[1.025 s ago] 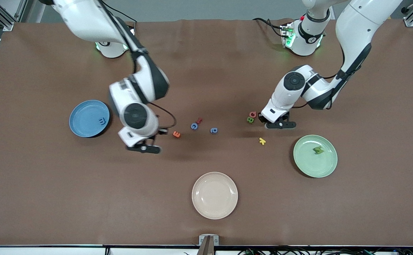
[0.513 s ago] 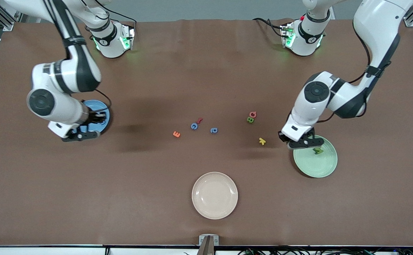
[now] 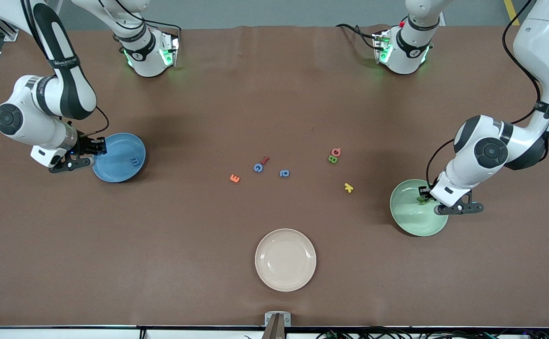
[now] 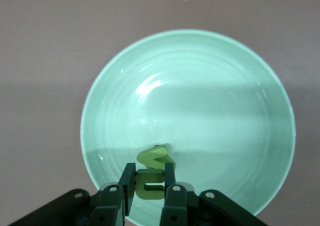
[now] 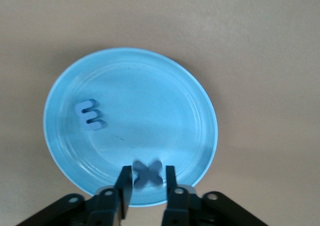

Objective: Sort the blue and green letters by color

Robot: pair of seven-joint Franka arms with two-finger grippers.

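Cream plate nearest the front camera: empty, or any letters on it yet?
Empty. The cream plate shows only bare surface; no letter lies on it.

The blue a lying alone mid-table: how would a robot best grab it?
Probably straight down from above, fingers pinching the blue a across its outer edges. It lies flat on the table, with open space around it; the blue c sits well apart.
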